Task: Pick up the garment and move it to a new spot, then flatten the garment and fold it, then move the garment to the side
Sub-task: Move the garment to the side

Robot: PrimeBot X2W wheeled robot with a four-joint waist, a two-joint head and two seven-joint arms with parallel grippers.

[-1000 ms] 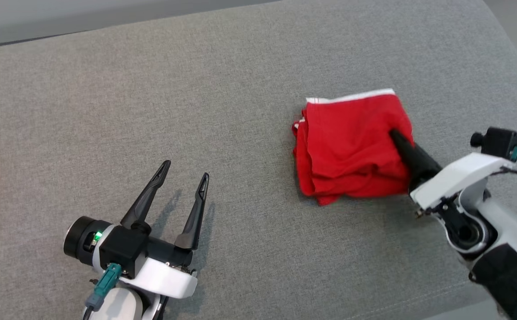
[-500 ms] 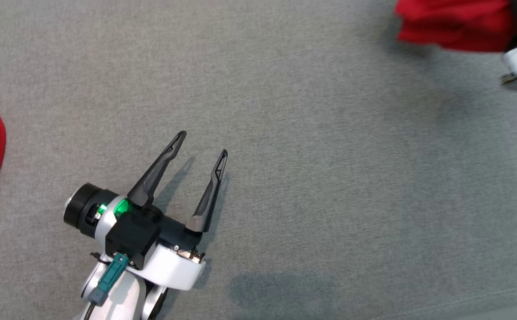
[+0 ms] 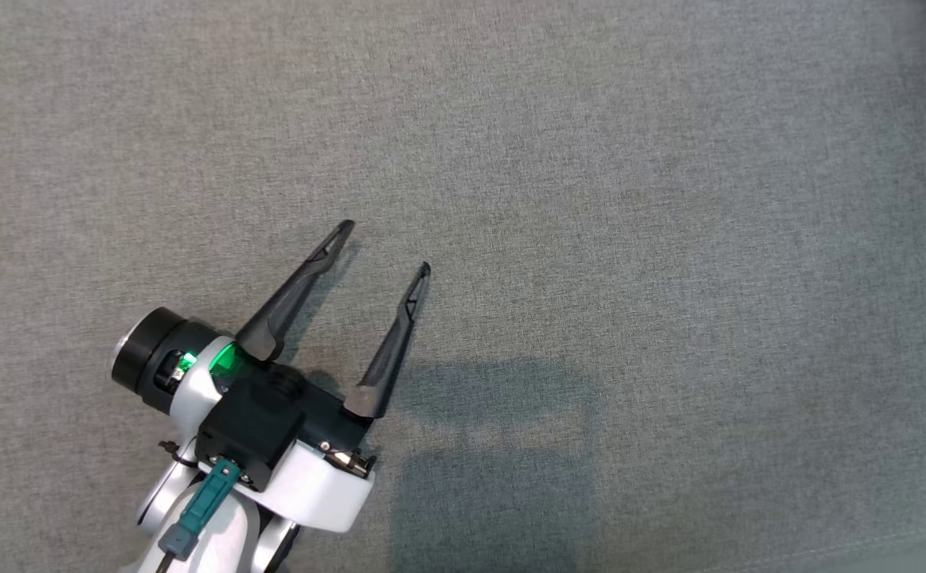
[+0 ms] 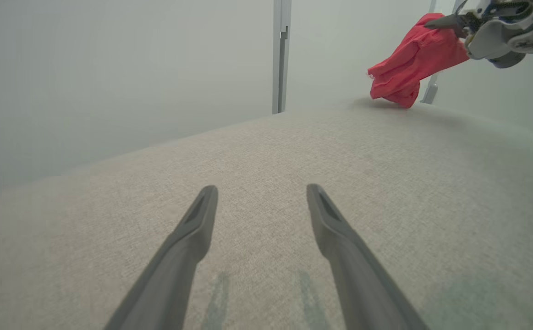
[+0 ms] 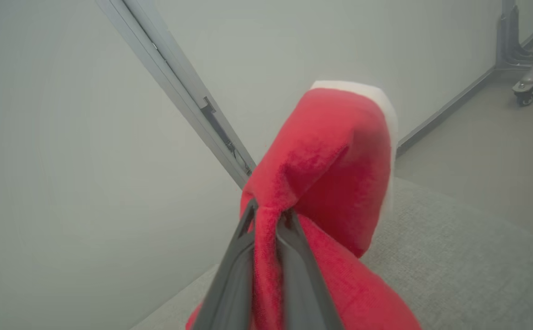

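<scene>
Left gripper point(image 3: 387, 247): fingers spread, empty, over grey fabric surface point(image 3: 670, 239).
Right gripper point(image 5: 266, 215): fingers pinching red white-trimmed cloth garment point(image 5: 335, 151).
Left wrist view: garment hangs near surface's far edge.

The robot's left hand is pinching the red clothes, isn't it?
Not quite. It is the right hand that is pinching the red clothes, as the right wrist view shows. The left hand is open and holds nothing.
</scene>
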